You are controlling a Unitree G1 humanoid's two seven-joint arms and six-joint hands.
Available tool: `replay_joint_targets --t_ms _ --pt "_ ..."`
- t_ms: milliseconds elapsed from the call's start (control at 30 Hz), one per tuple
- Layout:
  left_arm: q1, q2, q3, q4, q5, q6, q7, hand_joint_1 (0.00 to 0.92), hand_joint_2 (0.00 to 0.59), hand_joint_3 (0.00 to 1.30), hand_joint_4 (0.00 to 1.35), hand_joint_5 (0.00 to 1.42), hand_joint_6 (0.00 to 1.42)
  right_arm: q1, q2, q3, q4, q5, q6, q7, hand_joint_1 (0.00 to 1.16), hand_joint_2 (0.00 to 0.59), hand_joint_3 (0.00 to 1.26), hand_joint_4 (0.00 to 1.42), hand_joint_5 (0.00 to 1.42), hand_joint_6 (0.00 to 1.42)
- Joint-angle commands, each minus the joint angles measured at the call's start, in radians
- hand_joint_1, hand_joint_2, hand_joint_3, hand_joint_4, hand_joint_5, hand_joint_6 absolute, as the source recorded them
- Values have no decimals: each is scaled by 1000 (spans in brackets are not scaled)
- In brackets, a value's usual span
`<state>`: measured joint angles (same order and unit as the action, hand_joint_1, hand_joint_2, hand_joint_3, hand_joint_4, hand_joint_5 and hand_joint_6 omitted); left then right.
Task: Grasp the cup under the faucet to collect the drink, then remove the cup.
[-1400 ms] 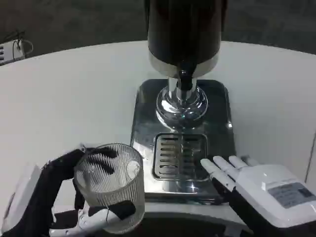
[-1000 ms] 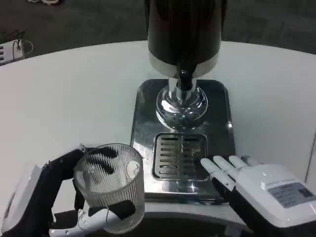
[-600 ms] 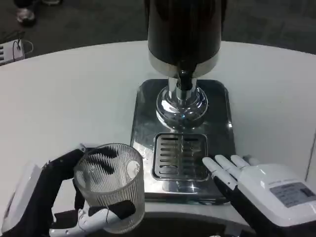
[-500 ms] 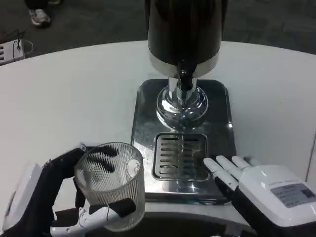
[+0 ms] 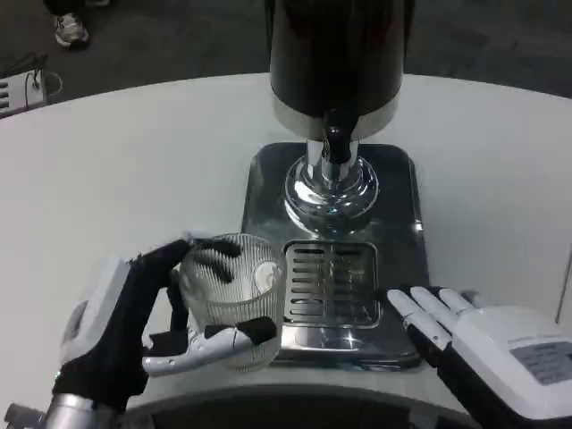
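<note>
Left hand (image 5: 134,326) grips one seemingly empty cup (image 5: 234,295) beside one dispenser (image 5: 334,107).

Clear ribbed cup (image 5: 234,290), black dispenser (image 5: 337,55), chrome slotted tray (image 5: 332,281)

Your round white table (image 5: 134,161) spreads out ahead of both hands, its curved far edge meeting dark grey carpet (image 5: 500,40). Far off beyond the left hand, a sneaker (image 5: 70,29) stands on that floor, and a white power strip (image 5: 22,89) lies nearby.
</note>
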<state>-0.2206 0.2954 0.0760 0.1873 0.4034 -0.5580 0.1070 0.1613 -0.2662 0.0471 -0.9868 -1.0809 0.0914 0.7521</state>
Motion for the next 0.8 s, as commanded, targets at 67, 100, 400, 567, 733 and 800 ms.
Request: replay_joint_targets --t_ms 67,100,400,567,733,800 --pt "-135 -5 -35 135 45 -1 92 561 0 957 1053 1240 781 31 -7 -34 -22 29 -11 -13 505 447 24 0 0 0" --pt "-165 -5 -45 170 59 1 110 561 0 957 1053 1240 781 33 -9 -39 -23 33 -11 -13 505 447 24 0 0 0" --pt "-350 4 -131 400 128 2 205 561 0 957 1053 1240 781 80 -21 -88 -32 83 -21 -31 505 447 24 0 0 0" --pt "-427 -5 -171 490 141 5 243 561 0 957 1053 1240 781 92 -28 -106 -30 103 -19 -35 500 447 24 0 0 0" --pt "-493 -24 -211 564 152 3 273 561 0 957 1053 1240 781 101 -34 -123 -29 120 -17 -36 492 448 24 0 0 0" --pt "-510 -29 -224 584 155 3 280 561 0 957 1053 1240 781 105 -39 -132 -28 129 -17 -36 489 448 24 0 0 0"
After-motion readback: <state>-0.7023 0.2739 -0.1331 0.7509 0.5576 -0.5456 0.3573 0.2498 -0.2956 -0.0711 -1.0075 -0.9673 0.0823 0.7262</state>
